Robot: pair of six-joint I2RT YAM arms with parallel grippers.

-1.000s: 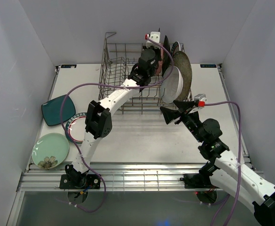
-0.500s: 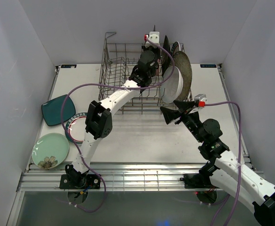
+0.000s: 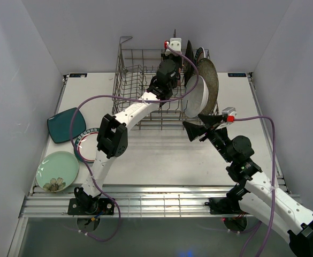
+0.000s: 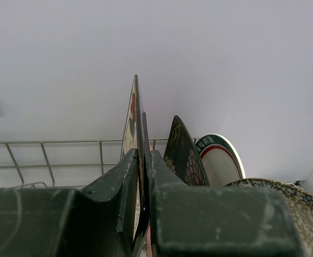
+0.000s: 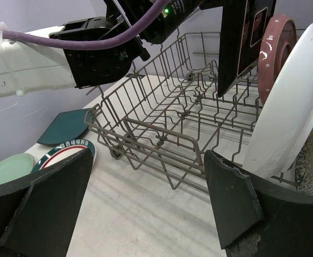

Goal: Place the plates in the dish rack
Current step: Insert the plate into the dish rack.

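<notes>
My left claw [image 4: 144, 156] is clenched on the near side edge of the black floral square plate [image 5: 239, 48]. I hold it there, thin edge up and face vertical, because only an upright plate will slip between the tines of the dish rack [image 3: 125, 85]. From my left wrist the plate shows edge-on in the middle of the frame, pinched between both fingers. From my right wrist it hangs in the upper right of the frame over the far side of the rack, apparently not yet seated in a slot. To its right stand the plates already loaded, packed on edge so each takes one gap: the pink dotted plate [image 5: 276, 45], the large white oval plate [image 5: 290, 123] and the speckled grey plate [image 3: 214, 80] at the rack's right end. I judge my slot to be the one just left of the pink plate, and I should lower straight down to avoid knocking it. My right claw [image 3: 195, 123] is released and empty, hovering just in front of the rack's near right corner, centre right in the overhead view, clear of the left arm. Waiting flat on the table [image 3: 161, 155] at the left of that view are the teal square plate [image 3: 65, 124], a teal-rimmed round plate [image 3: 83, 143] and the pale green plate [image 3: 57, 170].
</notes>
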